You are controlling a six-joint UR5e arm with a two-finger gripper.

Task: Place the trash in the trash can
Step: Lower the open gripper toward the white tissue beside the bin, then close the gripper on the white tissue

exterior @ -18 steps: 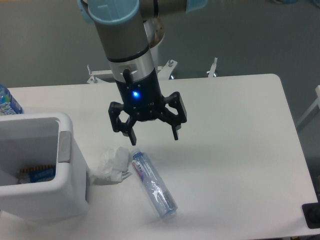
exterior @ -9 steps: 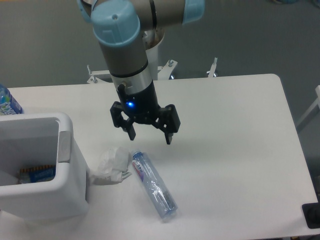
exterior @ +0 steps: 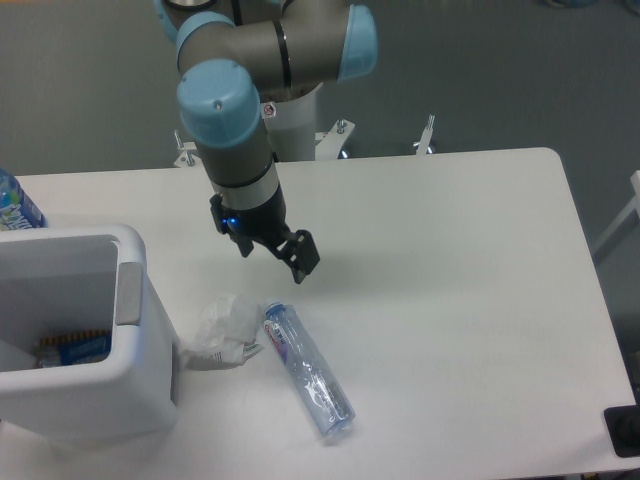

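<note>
At the near edge of the white surface (exterior: pixel 450 300), a clear crinkled plastic bottle (exterior: pixel 308 370) is seen lying on its side, its long axis running diagonally from the blue cap at upper left to the base at lower right. Its blue-red label is visible near the cap end, but no wording can be read. Just beside the cap, on the left, a crumpled clear plastic bag (exterior: pixel 225 330) is pictured resting against the corner of the trash can (exterior: pixel 130 300), a white boxy bin with a grey patch on its rim. Something with a blue label is glimpsed inside the bin; its print cannot be made out.

Above and slightly behind both items, the claw (exterior: pixel 268 243) is held clear of the surface, a blue light showing on its body. It is turned at an angle to the camera, its fingers seen wide apart. The bottle's cap lies just below it and toward the camera, the plastic bag below and to its left; a descent is judged necessary before either could be gripped.

At the far left edge, a blue-labelled water bottle (exterior: pixel 14 203) is partly visible.
</note>
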